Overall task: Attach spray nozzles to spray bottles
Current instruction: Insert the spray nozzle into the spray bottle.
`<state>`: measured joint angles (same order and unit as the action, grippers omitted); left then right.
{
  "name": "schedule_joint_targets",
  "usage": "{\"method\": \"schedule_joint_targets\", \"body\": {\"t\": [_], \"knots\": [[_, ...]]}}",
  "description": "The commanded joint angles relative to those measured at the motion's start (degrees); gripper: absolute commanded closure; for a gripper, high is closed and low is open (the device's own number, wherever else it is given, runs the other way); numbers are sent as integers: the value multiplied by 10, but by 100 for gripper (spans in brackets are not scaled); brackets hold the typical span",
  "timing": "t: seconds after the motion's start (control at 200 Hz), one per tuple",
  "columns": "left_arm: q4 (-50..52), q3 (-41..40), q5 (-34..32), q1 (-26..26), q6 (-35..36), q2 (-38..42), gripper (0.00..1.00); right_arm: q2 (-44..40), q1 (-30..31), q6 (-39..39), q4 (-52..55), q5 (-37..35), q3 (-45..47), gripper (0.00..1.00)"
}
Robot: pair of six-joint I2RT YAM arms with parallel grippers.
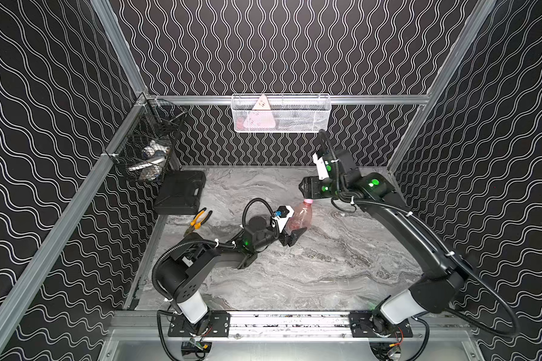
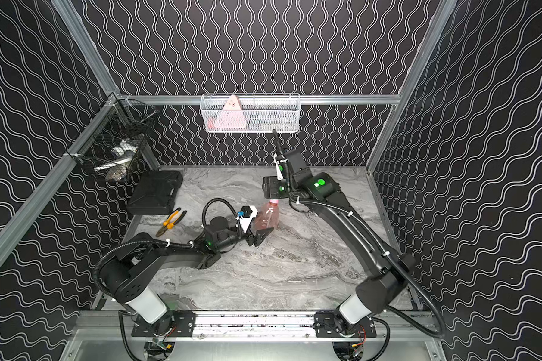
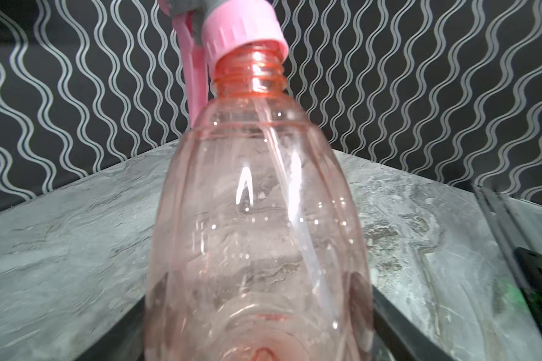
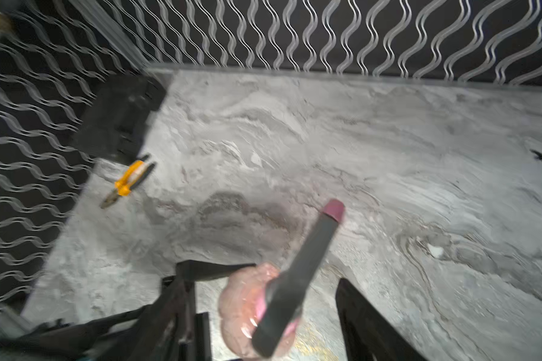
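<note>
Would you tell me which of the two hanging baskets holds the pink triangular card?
The white mesh basket on the back rail; the black wire basket hangs on the side rail.

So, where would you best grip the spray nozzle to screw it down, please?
On the spray nozzle, probably the ribbed round collar, from above the spray bottle: it sits tilted on the threaded neck, while grey body and trigger stick out sideways.

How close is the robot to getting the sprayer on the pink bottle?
Done: the tube is inside the bottle, and the nozzle sits on its neck. In hand: the left gripper grips the bottle's base; the right gripper, open, straddles the nozzle. Left: the collar is crooked with threads showing, so it probably needs straightening and screwing down.
</note>
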<state>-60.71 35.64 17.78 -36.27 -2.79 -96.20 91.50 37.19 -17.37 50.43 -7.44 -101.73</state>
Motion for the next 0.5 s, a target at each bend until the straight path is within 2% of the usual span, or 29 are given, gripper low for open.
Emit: {"method": "schedule_joint_targets", "body": {"t": [0.0, 0.135, 0.285, 0.495], "knots": [[-49, -3, -21, 0, 11, -4, 44, 16, 9, -9, 66, -59, -18, 30], [-41, 3, -27, -1, 13, -7, 44, 25, 9, -16, 70, -68, -22, 31], [-53, 1, -36, -1, 10, -7, 45, 38, 10, -29, 67, -47, -29, 39], [-49, 5, -31, -1, 8, -4, 45, 46, 9, -27, 26, -36, -19, 44]]}}
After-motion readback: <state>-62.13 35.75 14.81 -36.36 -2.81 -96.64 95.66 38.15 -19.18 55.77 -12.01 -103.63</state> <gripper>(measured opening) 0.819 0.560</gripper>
